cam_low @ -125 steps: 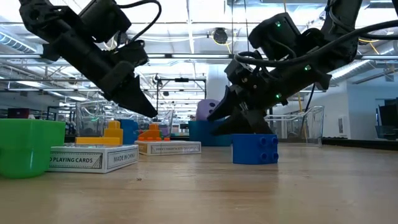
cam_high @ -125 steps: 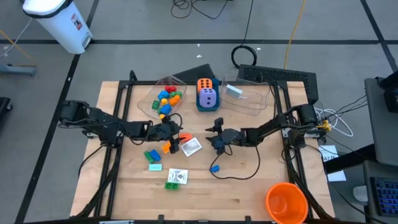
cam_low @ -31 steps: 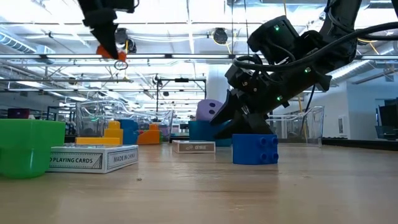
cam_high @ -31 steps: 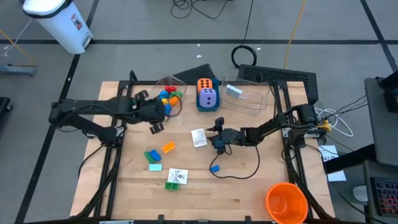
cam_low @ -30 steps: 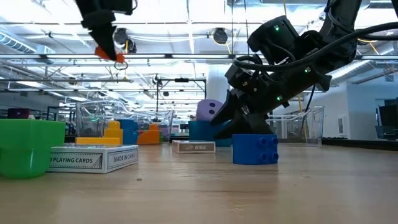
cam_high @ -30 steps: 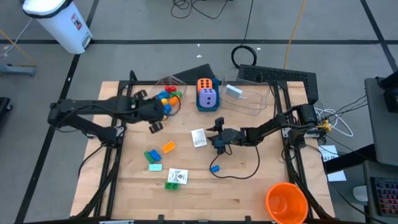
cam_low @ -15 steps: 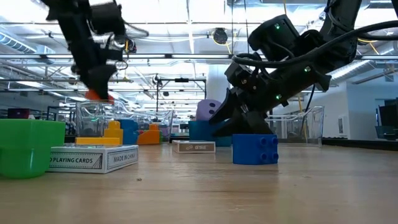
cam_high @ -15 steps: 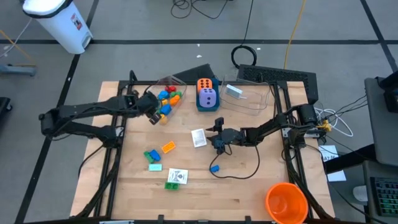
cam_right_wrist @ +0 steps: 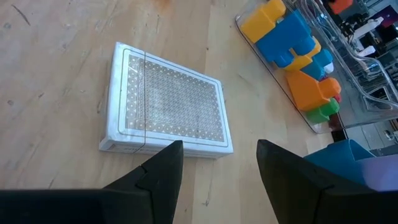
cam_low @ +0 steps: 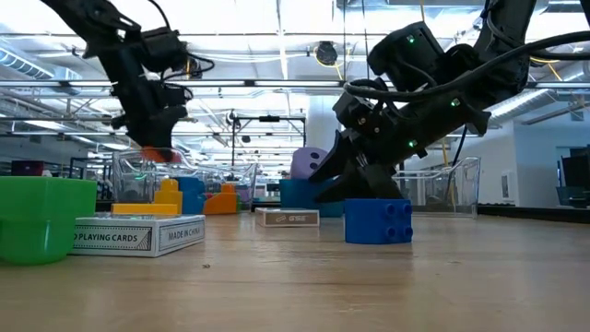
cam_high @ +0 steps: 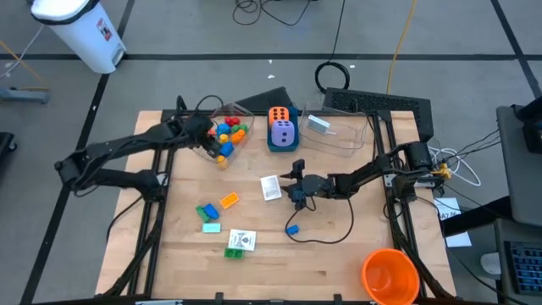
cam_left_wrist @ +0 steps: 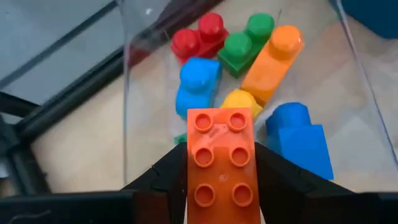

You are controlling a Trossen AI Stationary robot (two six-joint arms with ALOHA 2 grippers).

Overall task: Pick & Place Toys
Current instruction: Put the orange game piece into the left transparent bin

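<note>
**Orange brick hanging over the clear tub**

The clear tub at the table's far left is holding a heap of bricks — red, green, orange, yellow and blue. Beside it, the blue box is carrying the orange die and the purple die. A second clear tub is sitting to the right of the box with a pale card-like item in it.

Compared with a second ago, the left gripper is now reaching over the tub's near edge rather than hovering above the open table, and in the low view it is sitting lower, just above the tub's rim.

Its jaws are clamped on the orange brick, one finger pressing each long side, studs facing the wrist camera, with the heap lying directly beyond it.

The right gripper is resting low near the table's middle, jaws apart and holding nothing, with a white card box lying just ahead of its fingertips. A blue brick is lying nearer the table's front edge.
</note>
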